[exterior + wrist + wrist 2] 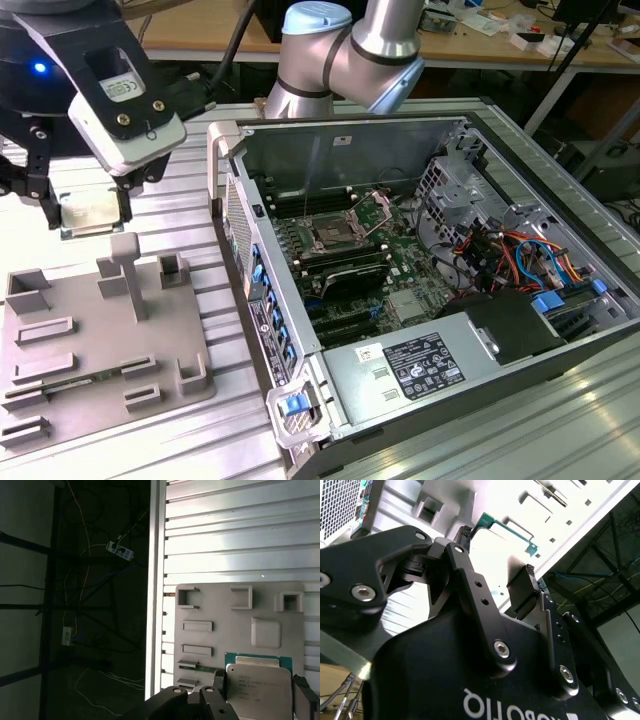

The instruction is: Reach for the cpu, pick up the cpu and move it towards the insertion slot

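Observation:
The cpu (88,213), a flat square chip with a silvery face, hangs above the slatted table behind the grey fixture (100,340), at the exterior view's left. My gripper (86,214) is shut on it, one dark finger at each side. In the first wrist view the cpu (257,687) sits between the fingers (218,679), above the fixture (225,610). In the second wrist view a green edge of the cpu (492,521) shows between the fingertips (465,532). The insertion slot (330,236), with its metal clamp plate raised, lies on the motherboard inside the open computer case, to the right of the gripper.
The case's near wall (262,300) stands between the fixture and the motherboard. A green memory stick (70,383) lies in the fixture, which has upright posts (128,270). Drive cages and cables (520,260) fill the case's right end. The table's edge (155,580) drops to the floor.

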Motion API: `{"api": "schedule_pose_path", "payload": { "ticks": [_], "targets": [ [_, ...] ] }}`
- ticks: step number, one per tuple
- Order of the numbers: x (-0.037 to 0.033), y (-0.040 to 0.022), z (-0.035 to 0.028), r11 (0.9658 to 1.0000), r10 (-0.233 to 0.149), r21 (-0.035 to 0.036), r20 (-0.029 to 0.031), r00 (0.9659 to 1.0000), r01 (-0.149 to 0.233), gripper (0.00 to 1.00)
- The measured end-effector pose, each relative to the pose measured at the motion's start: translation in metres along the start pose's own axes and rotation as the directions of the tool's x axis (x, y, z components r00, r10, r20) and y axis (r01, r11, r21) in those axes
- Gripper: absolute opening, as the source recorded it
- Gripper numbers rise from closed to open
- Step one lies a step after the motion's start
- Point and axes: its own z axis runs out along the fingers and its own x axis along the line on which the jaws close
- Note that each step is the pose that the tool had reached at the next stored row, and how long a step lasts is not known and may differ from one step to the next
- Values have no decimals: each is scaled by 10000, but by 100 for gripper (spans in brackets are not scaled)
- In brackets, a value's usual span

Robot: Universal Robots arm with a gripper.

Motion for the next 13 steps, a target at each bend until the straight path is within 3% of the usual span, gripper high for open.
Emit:
{"api": "schedule_pose_path", "payload": {
  "ticks": [13],
  "targets": [
    [-300,-11,-12,10000,0,-1,0,10000,0,55]
  ]
}}
